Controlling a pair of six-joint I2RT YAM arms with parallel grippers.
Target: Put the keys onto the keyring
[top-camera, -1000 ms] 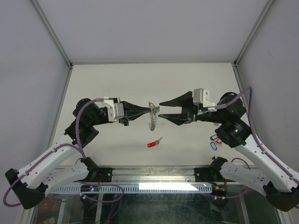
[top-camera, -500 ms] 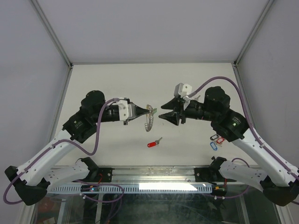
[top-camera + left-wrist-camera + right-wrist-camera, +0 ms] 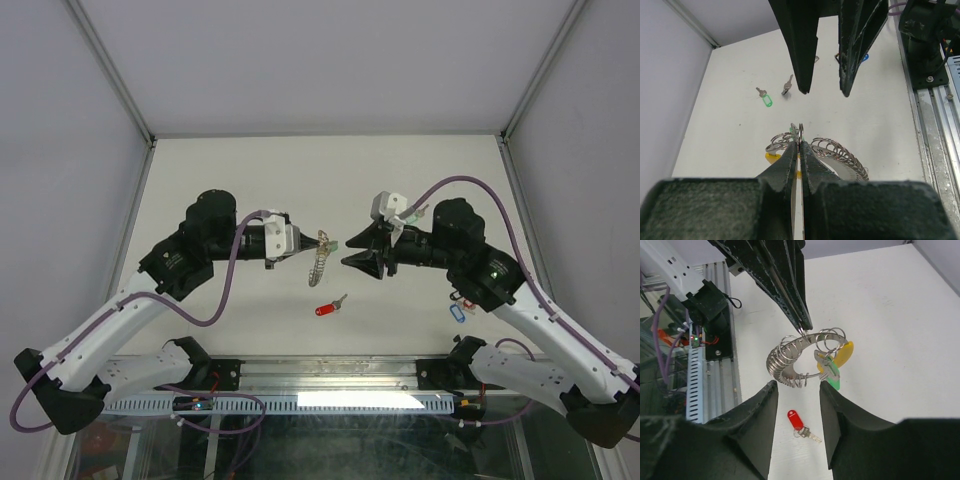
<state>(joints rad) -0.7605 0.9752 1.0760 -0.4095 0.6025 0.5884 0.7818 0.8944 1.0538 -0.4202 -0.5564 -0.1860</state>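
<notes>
The keyring [image 3: 319,258], a coiled silver wire loop, hangs above the table with my left gripper [image 3: 306,245] shut on its top edge. In the left wrist view the pinched keyring [image 3: 840,151] curls right of the gripper [image 3: 801,142]. Two keys hang on the keyring [image 3: 786,365], one with a green tag [image 3: 832,378], one with a yellow tag [image 3: 845,352]. My right gripper [image 3: 797,386] is open just short of the ring, holding nothing; from above the right gripper [image 3: 352,253] faces the ring from the right. A red-tagged key [image 3: 328,306] lies on the table below.
More tagged keys [image 3: 460,305], blue and red, lie by the right arm. A green-tagged key [image 3: 765,97] and a bare key [image 3: 787,85] lie on the table beyond the right gripper's fingers [image 3: 802,55]. The metal rail [image 3: 330,400] runs along the near edge.
The right wrist has rolled and its gripper has shifted a little left and down toward the ring, still open. The left arm has shifted slightly right, keeping the ring held.
</notes>
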